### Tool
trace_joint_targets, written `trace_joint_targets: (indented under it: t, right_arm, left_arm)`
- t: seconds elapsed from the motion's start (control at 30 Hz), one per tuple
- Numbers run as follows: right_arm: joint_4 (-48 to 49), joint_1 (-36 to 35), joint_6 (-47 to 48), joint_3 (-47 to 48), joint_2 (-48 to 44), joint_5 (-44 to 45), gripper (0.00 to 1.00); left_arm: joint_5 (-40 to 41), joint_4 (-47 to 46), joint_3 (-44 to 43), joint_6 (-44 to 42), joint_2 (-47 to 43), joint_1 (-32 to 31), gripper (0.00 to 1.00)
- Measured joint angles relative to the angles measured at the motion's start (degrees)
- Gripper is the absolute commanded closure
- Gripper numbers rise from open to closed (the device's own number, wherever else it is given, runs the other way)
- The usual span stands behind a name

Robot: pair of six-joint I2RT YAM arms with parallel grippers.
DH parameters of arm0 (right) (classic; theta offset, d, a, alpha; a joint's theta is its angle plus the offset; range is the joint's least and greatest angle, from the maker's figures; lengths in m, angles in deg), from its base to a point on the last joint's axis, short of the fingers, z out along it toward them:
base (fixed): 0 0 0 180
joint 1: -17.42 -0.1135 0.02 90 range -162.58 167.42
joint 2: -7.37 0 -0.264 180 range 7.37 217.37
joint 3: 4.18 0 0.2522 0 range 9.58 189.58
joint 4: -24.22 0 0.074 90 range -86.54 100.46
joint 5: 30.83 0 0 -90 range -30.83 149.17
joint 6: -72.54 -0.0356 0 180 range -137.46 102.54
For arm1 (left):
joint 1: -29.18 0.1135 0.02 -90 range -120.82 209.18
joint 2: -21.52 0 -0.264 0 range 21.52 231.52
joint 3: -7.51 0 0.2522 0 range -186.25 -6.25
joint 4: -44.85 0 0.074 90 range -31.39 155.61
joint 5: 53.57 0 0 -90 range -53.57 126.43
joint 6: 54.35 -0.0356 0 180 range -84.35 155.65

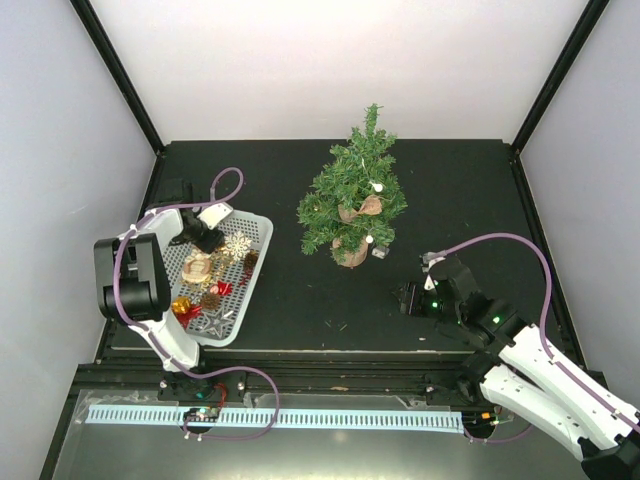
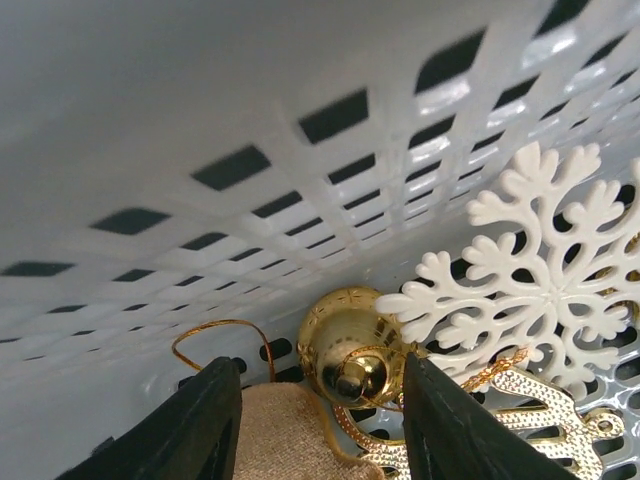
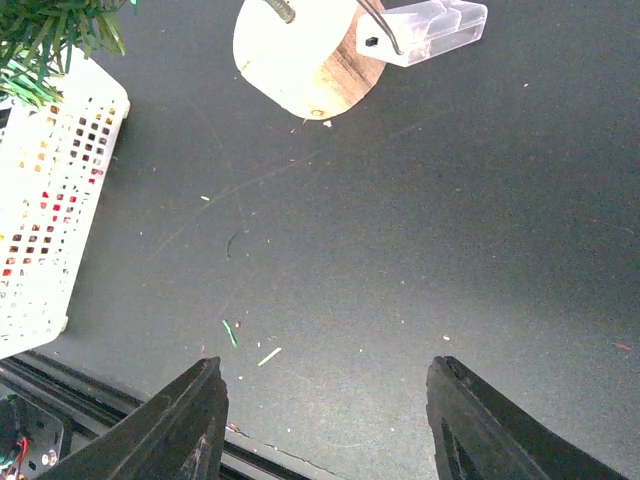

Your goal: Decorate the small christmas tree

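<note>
The small christmas tree (image 1: 353,195) stands upright at the middle back of the table on its round wood base (image 3: 300,55), with a burlap ornament and small white bulbs on it. My left gripper (image 2: 320,420) is open, low inside the white basket (image 1: 258,232). A gold bell (image 2: 350,345) lies between its fingers, beside a burlap piece (image 2: 275,435) and a white snowflake (image 2: 530,285). My right gripper (image 3: 325,420) is open and empty over bare table, right of the tree in the top view (image 1: 408,299).
The basket holds several ornaments: a gold filigree piece (image 2: 520,410), red and gold baubles (image 1: 185,307), pine cones and a silver star (image 1: 215,322). A clear plastic battery box (image 3: 430,25) lies by the tree base. Green needles (image 3: 230,333) litter the mat.
</note>
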Motion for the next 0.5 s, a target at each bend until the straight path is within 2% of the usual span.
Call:
trace_joint_targets:
  t: [0.1,0.17,0.37,0.5]
  right_arm:
    - [0.15,0.00,-0.04,0.00,-0.04,-0.02,0.44]
    - [0.13,-0.04,-0.09,0.00,-0.07,-0.02,0.44]
    - [0.09,-0.04,-0.09,0.00,-0.61,0.00,0.44]
    - [0.07,-0.04,-0.09,0.00,-1.07,0.04,0.44]
  left_arm:
    - [-0.07,0.24,0.00,0.00,0.68,0.00,0.60]
    - [-0.11,0.37,0.00,0.00,0.96,0.00,0.59]
    - [-1.44,2.49,-0.04,-1.11,0.98,0.00,0.42]
    - [-4.44,5.62,2.01,-4.83,-1.88,0.00,0.40]
